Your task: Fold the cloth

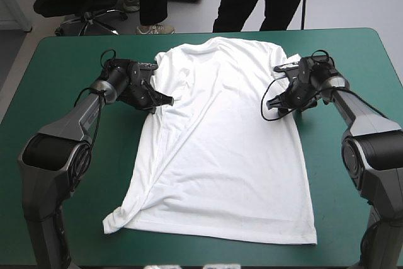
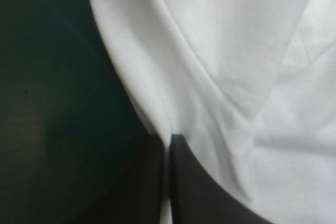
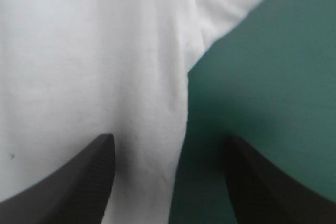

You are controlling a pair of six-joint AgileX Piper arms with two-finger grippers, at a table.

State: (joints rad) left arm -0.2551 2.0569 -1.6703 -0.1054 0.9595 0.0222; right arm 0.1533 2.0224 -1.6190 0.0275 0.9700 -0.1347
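White and short-sleeved, the T-shirt (image 1: 220,149) lies spread flat in the middle of the worktop (image 1: 56,74) in the high view, its collar toward the far edge and its hem toward the near edge. A long fold runs down its left side. The left tool (image 1: 165,99) sits at the shirt's left edge, up near the sleeve, and the right tool (image 1: 272,106) sits at the opposite edge at about the same height. Both arms reach in low over the teal-green cover (image 1: 352,55). In the left wrist view, the left tool (image 2: 169,142) is clenched, its black fingers (image 2: 199,192) meeting in a point with a thin strip of white cloth pinched between them. Creases in the T-shirt (image 2: 220,51) fan out ahead of the tip. In the right wrist view, the right tool (image 3: 169,139) is released, its fingers (image 3: 79,182) standing wide apart. The shirt's side edge runs between them, with one finger over the T-shirt (image 3: 79,51) and the other over bare cover (image 3: 262,66).
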